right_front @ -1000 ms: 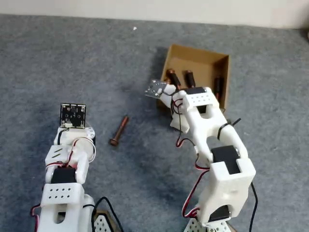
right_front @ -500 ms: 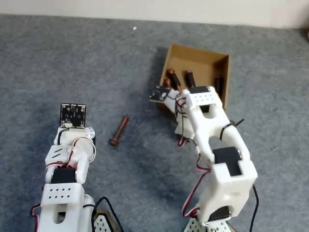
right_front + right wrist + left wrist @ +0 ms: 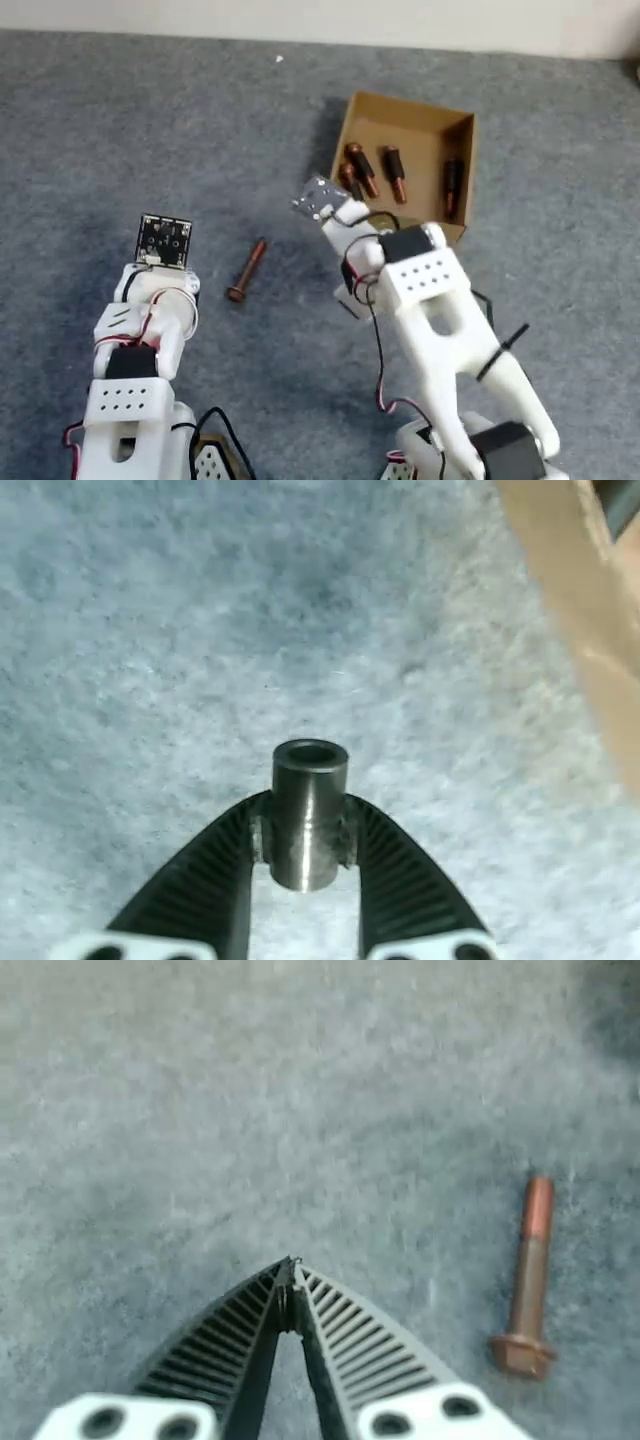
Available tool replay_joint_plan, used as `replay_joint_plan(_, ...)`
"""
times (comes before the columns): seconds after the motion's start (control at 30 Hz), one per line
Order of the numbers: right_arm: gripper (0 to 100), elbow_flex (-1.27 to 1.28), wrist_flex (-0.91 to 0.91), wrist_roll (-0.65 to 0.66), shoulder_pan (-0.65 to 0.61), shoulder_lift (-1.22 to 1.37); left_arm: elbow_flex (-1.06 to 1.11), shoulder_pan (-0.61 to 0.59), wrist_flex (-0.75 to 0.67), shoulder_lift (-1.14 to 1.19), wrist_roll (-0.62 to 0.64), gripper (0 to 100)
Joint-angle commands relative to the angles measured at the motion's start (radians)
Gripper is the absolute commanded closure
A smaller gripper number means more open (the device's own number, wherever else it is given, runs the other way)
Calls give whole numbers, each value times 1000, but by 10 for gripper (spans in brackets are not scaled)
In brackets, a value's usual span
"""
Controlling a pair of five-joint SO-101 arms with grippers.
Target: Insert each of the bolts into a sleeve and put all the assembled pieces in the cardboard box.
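**Sleeve gripped, one bolt loose on the carpet**

Lower left of the high view: the left arm (image 3: pixel 140 330) stands over the grey carpet (image 3: pixel 150 120), pointing up-frame. The left gripper (image 3: pixel 290 1295) has both fingers pressed together at the tips, nothing btwn them, over bare carpet. Just right of it, centre-left in the high view, a lone copper bolt (image 3: pixel 246 270) lies flat on the carpet. Its hex head is toward the lower edge and the shank angles up and a bit right. It touches neither arm.

Centre to lower right: the right arm (image 3: pixel 440 320) comes up from the bottom edge & leans up-left. The right gripper (image 3: pixel 305 830) is clamped on a dark metal sleeve (image 3: pixel 309 780), which sticks out past the fingertips w/ its open bore showing, over carpet near the box wall. Upper right of centre sits the cardboard box (image 3: pixel 460 125), open-topped. Four assembled pieces (image 3: pixel 394 175) lie inside, three toward its left half & middle, one along the right wall.
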Motion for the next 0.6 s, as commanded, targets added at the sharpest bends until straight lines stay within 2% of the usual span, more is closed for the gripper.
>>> replay_joint_plan(0.0, 994, 44, -45, -87, -19, -61, -79, -10, 83, -15, -18, 992)
replay_joint_plan(0.1, 994, 131, -176, -163, -15, -67, -82, -5, 97, -15, -18, 975)
replay_joint_plan(0.27, 994, 277, -401, -221, 12, -67, -82, -5, 100, -10, -17, 848)
replay_joint_plan(0.37, 994, 334, -504, -222, 58, -67, -124, -5, 115, -5, -17, 857)
replay_joint_plan(0.5, 994, 351, -532, -230, 93, -67, -283, 10, 279, -2, -18, 858)
replay_joint_plan(0.57, 994, 349, -532, -269, 102, -67, -380, 44, 381, -2, -58, 858)
